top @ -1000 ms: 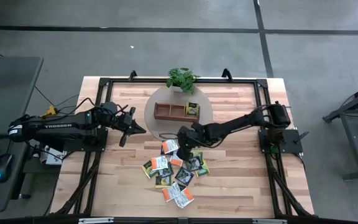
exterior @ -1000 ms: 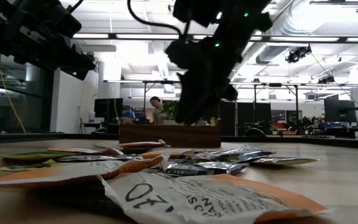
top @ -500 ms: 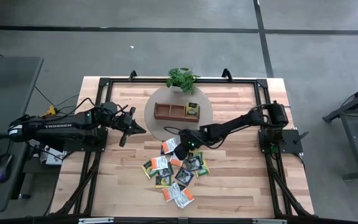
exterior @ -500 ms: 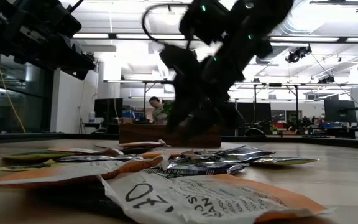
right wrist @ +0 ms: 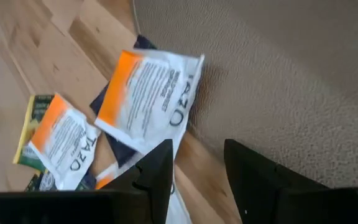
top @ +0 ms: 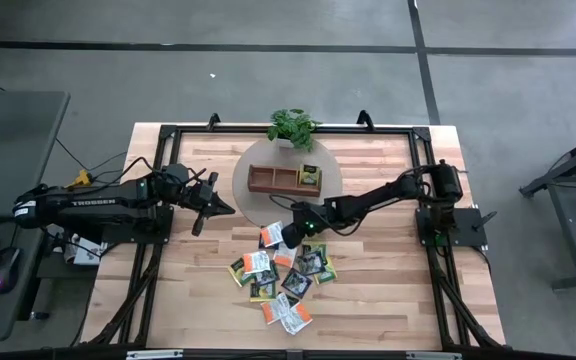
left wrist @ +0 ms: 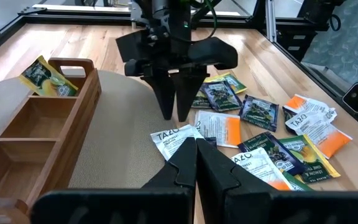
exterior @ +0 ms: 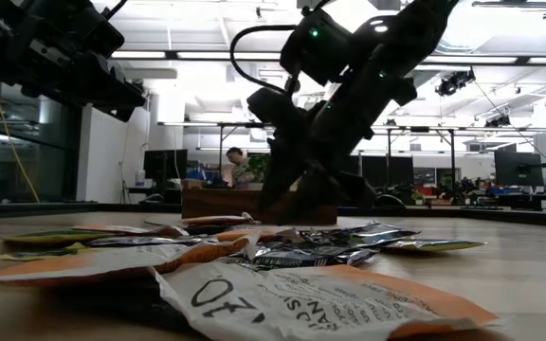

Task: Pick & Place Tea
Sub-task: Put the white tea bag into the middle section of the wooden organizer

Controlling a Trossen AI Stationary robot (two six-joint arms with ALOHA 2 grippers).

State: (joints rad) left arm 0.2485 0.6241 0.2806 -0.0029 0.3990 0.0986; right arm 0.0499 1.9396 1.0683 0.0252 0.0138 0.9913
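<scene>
The right hand [left wrist: 174, 115], fingers narrowly parted and empty, is down at the orange-and-white sachet [right wrist: 149, 96] by the mat's [top: 333, 185] edge; judged mid-pick, it next must close.

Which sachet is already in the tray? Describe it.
Find the round mat at the table's far side, by the plant. The wooden tray sits on it. The yellow-green tea sachet leans in its end compartment, the only one off the table.

Bright overhead light, blurred foreground
</scene>
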